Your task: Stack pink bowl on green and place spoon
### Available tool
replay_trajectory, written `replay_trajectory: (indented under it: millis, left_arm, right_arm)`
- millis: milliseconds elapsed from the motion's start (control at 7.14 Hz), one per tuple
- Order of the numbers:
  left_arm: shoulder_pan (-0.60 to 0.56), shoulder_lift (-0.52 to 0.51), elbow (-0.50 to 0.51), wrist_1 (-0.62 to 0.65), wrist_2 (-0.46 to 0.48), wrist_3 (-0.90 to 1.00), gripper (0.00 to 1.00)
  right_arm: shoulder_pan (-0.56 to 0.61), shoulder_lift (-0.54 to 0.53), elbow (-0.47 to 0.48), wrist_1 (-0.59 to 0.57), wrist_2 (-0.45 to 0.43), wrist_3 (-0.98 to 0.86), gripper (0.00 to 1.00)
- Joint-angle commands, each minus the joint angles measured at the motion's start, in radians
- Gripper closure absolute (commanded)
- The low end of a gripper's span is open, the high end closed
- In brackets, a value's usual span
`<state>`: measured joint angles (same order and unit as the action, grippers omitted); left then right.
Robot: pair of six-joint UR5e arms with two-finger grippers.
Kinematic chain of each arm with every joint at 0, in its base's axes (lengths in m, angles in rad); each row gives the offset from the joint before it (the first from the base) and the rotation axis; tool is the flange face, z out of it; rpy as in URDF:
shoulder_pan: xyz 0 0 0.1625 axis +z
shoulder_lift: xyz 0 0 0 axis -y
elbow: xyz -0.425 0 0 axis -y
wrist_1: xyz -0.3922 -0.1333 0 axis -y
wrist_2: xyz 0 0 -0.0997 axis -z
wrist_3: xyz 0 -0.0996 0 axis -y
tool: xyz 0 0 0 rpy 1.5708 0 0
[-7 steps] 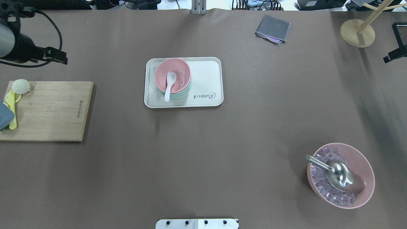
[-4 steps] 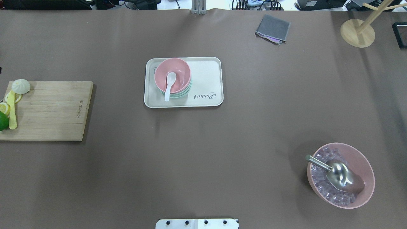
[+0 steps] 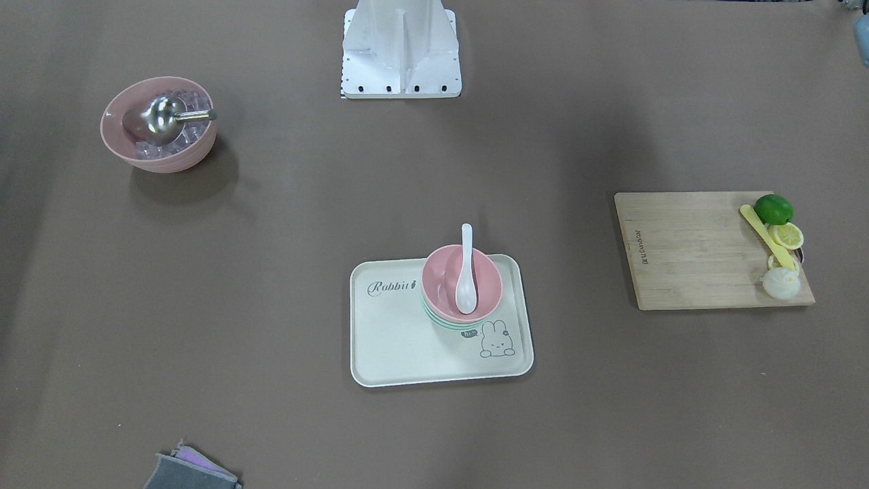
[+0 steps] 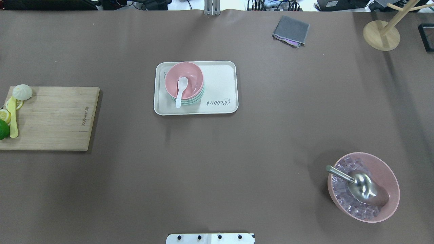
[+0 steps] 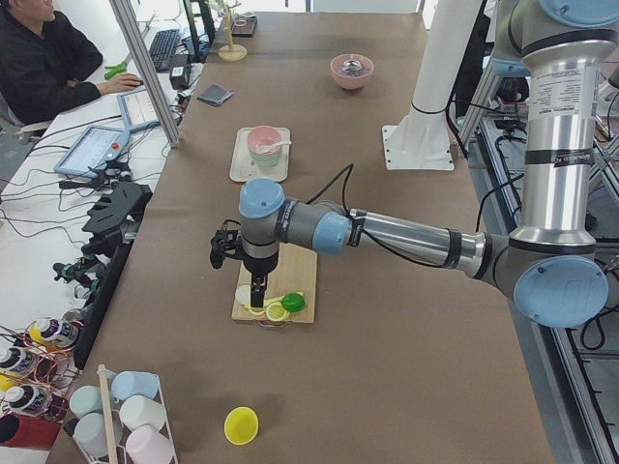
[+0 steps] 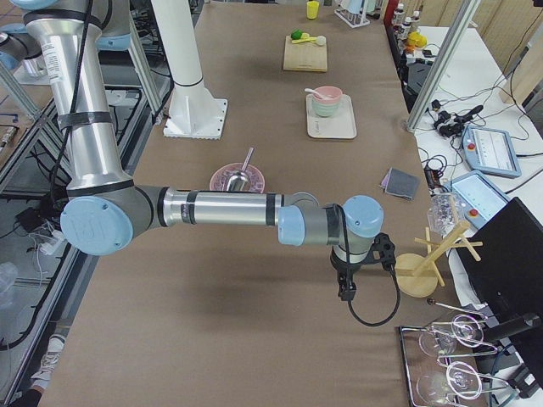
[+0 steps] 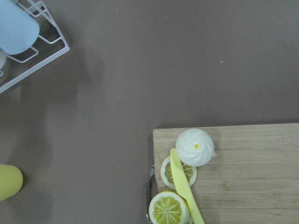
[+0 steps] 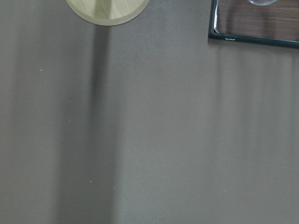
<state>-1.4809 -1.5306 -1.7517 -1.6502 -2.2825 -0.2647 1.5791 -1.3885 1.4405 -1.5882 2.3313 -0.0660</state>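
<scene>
Two grippers moved: left gripper (image 5: 257, 295) at table's left end, right gripper (image 6: 345, 291) at right end, openings untellable; pink bowl (image 4: 184, 79) sat on green (image 4: 194, 100), spoon (image 4: 180, 92) inside. Seemingly finished, best left undisturbed.

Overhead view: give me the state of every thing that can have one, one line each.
pink bowl, upright, stacked on the green bowls
green bowls, nested, on the tray
spoon, scoop inside the pink bowl, handle over its rim
tray, holds the stack at one end
large pink bowl, filled with ice cubes
metal scoop, lying in the ice
grey cloth, folded
lemon, sliced
</scene>
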Motion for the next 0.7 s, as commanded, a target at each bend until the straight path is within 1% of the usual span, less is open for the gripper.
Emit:
replay_trajectory:
  millis: [0,140,280,561]
  left_arm:
    - [-0.064,0.050,0.037,-0.002,-0.040,0.082,0.02]
    - [-0.074,0.064,0.032,-0.003,-0.040,0.090,0.02]
    - [-0.073,0.060,0.026,-0.003,-0.040,0.081,0.02]
    - [-0.070,0.053,0.027,-0.003,-0.041,0.076,0.02]
  right_arm:
    - [0.001,0.003,0.030,-0.044,0.046,0.037,0.00]
    - [-0.016,0.006,0.062,-0.042,0.045,0.142,0.00]
    - [-0.031,-0.003,0.079,-0.036,0.045,0.200,0.00]
    - [-0.031,-0.035,0.078,0.049,0.049,0.213,0.00]
